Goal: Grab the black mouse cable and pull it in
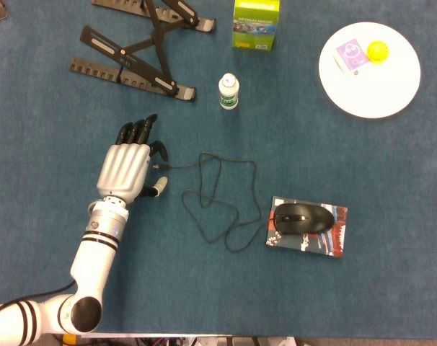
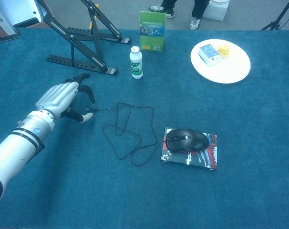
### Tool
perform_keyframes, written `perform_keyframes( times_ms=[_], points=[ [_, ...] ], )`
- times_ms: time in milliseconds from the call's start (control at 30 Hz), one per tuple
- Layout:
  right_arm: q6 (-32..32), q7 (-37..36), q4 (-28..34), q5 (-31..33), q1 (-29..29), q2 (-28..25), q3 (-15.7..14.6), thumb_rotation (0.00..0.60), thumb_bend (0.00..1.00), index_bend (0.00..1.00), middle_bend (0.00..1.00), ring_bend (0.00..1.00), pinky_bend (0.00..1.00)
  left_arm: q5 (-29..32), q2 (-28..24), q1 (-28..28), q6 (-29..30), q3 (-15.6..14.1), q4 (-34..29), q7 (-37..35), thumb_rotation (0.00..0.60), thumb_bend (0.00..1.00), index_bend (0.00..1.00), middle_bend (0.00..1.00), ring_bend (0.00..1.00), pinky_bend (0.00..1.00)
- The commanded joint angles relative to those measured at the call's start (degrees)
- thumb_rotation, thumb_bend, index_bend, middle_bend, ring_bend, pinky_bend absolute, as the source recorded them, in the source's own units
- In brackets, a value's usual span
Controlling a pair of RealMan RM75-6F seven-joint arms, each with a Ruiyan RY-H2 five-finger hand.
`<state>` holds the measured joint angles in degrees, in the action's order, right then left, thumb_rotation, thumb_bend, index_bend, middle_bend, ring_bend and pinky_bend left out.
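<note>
A black mouse [image 1: 302,218] [image 2: 186,140] lies on a patterned mouse pad [image 1: 332,238] [image 2: 206,155] at the right. Its thin black cable [image 1: 218,198] [image 2: 130,131] runs left in loose loops on the blue table and ends in a plug [image 1: 161,167] [image 2: 90,109]. My left hand [image 1: 128,164] [image 2: 63,98] hovers palm down, fingers spread and holding nothing, with the plug right at its fingertip side. Whether it touches the plug I cannot tell. My right hand shows in neither view.
A black folding laptop stand [image 1: 143,50] [image 2: 82,40] stands at the back left. A small white bottle [image 1: 228,91] [image 2: 136,62] and a green box [image 1: 256,24] [image 2: 152,31] stand behind the cable. A white plate [image 1: 391,86] [image 2: 235,69] with small items sits far right.
</note>
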<state>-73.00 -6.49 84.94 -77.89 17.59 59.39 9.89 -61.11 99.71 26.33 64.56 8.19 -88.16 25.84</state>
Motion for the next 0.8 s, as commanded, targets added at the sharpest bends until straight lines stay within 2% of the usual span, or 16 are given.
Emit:
perform_keyframes(
  times_ms=[33,433,800],
  points=[
    [-0.1,-0.77,-0.77,0.03,-0.26,0.26,-0.1,0.6,0.11,0.36,0.19,0.11,0.21,0.74,0.71,0.64,-0.7,0.34,0.96,0.03,0.6,0.27,0.43,0.0,0.0,0.0],
    [-0.34,-1.89,-1.77,-0.31,-0.69,0.61,-0.25,0.6,0.11,0.36,0.19,0.11,0.21,2.86,2.45,2.41,-2.33,1.97,5.16,-1.86,0.6,0.27,0.44,0.0,0.0,0.0],
    [0.01,-2.02,-2.26,-0.42,-0.58,1.13,-0.27,0.6,0.11,0.36,0.19,0.11,0.21,5.11,1.86,2.02,-1.88,1.34,3.79,-1.32,0.6,0.27,0.45,0.0,0.0,0.0]
  ],
)
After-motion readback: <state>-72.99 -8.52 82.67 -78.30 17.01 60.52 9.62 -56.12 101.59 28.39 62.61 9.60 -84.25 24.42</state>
